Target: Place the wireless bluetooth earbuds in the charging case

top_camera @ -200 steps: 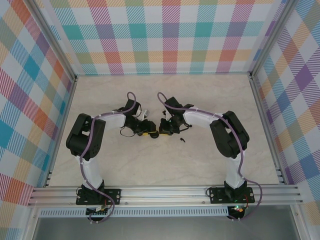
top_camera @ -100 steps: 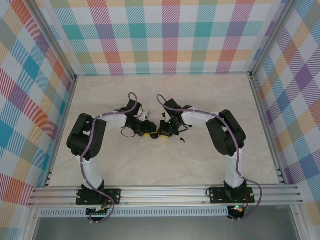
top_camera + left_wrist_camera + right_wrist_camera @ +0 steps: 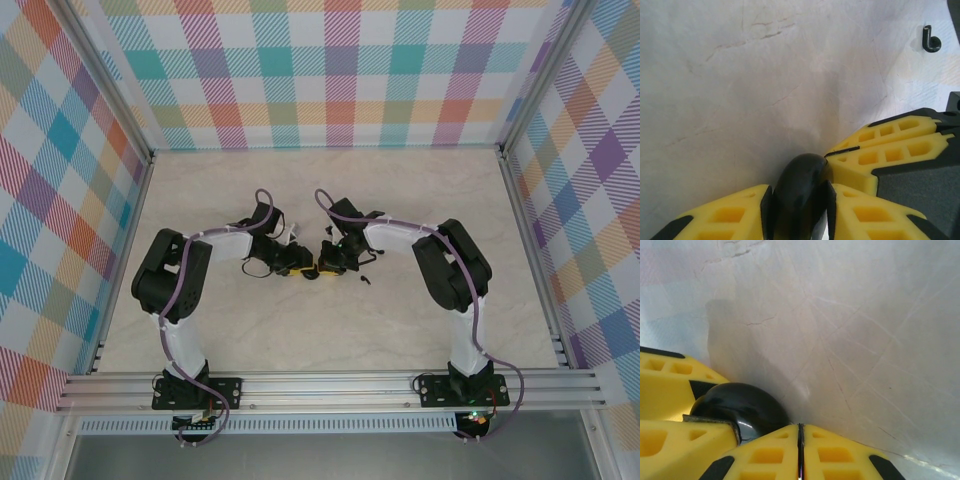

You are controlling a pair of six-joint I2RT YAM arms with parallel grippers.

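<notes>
A glossy black round charging case (image 3: 800, 185) sits low over the marble table between my left gripper's (image 3: 799, 192) yellow fingers, and both pads press its sides. My right gripper (image 3: 800, 427) is shut with nothing between its jaws, and its tips rest right against the same case (image 3: 740, 407). In the top view the two grippers (image 3: 300, 268) (image 3: 322, 266) meet nose to nose at mid-table. One black earbud (image 3: 930, 40) lies loose on the table beyond the case, also seen as a dark speck (image 3: 365, 279) beside the right wrist. The inside of the case is hidden.
The right gripper's yellow fingers (image 3: 890, 150) crowd the right side of the left wrist view. A small pale thing (image 3: 289, 236) lies just behind the left wrist. Aluminium rails (image 3: 330, 385) border the near edge, and plaid walls stand on the other three sides.
My left gripper's jaws have narrowed onto the black case. The right arm has edged slightly down and stayed shut.
</notes>
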